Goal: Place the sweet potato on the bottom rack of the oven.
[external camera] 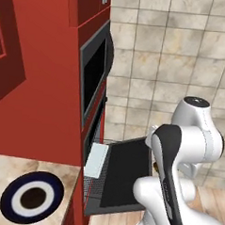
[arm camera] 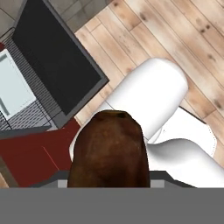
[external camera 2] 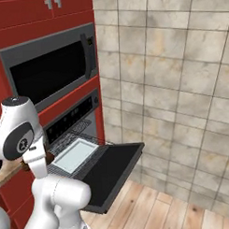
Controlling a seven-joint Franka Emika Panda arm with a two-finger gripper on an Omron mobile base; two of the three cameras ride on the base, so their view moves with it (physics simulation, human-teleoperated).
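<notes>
- In the hand view the sweet potato (arm camera: 109, 151) looms large at the gripper (arm camera: 109, 186), apparently clamped there, above wood floor (arm camera: 175, 39) and the oven (arm camera: 61, 65) door.
- The right base view shows a brown sliver of it (external camera 2: 48, 158) beside the arm, left of the pulled-out bottom rack (external camera 2: 75, 155).
- The left base view adds a blue-rimmed plate (external camera: 31, 198) on the counter (external camera: 7, 174), beside the red cabinet.

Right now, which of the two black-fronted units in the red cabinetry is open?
The lower one, the oven: its black door is dropped flat and the dark wire bottom rack is slid out over it. The grey-framed upper unit is closed.
</notes>
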